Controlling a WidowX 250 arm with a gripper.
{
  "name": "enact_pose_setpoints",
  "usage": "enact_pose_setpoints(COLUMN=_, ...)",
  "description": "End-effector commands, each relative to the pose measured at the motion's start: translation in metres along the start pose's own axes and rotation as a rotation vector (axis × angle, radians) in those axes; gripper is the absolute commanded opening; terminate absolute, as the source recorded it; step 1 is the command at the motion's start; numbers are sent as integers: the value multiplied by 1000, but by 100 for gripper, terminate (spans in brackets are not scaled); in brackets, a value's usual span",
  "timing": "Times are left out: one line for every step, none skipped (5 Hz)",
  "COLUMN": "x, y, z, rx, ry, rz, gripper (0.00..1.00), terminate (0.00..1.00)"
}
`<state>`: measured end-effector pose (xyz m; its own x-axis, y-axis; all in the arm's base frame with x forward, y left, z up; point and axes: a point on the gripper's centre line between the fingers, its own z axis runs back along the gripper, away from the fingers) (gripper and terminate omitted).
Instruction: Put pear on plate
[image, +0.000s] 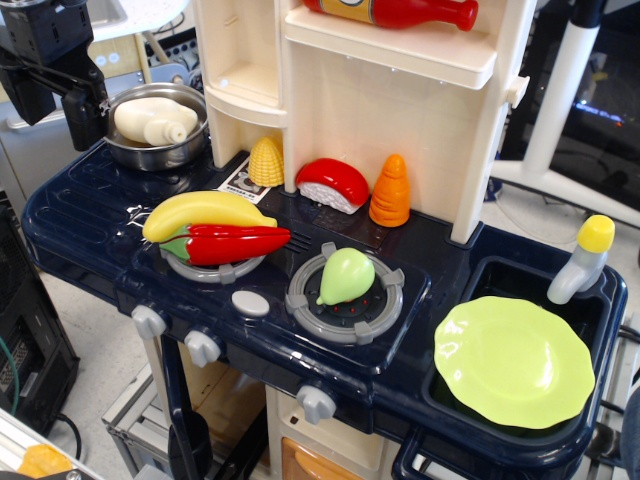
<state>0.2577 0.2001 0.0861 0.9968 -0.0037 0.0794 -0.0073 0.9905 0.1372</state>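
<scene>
The pale green pear (345, 276) lies on the right grey burner ring (345, 300) of the dark blue toy stove. The lime-green plate (515, 362) rests tilted over the sink at the right, about a plate's width from the pear. My black gripper (75, 95) hangs at the far upper left, beside the metal pot, far from the pear. Its fingers are dark against the background and they are open. Nothing shows between them.
A banana (200, 213) and red chili (232, 243) lie on the left burner. Corn (266, 162), a red-white slice (332, 184) and an orange carrot (390, 191) stand at the cream back wall. A metal pot (157, 128) holds a white bottle. A faucet (582, 260) stands behind the sink.
</scene>
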Motion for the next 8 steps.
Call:
enact_pose_setpoints(x=0, y=0, z=0, rx=0, ry=0, rz=0, gripper=100, terminate=0)
enact_pose_setpoints(x=3, y=-40, z=40, rx=34, ry=44, rz=43, gripper=100, terminate=0)
enact_pose_setpoints(x=-1, y=-86, z=69, rx=29, ry=-14, rz=59, gripper=100, terminate=0)
enact_pose_setpoints(x=0, y=-135, z=91, rx=62, ry=-28, rz=133, gripper=100, terminate=0)
enact_pose_setpoints(x=-2, y=-185, z=88, rx=68, ry=-57, rz=217, gripper=100, terminate=0)
enact_pose_setpoints(x=1, y=-227, z=73, rx=69, ry=-94, rz=218, gripper=100, terminate=0)
enact_pose_setpoints(x=6, y=-245, z=56, rx=106, ry=-122, rz=206, gripper=100, terminate=0)
enact_pose_setpoints(x=13, y=-244, z=41, rx=65, ry=-143, rz=191, gripper=100, terminate=0)
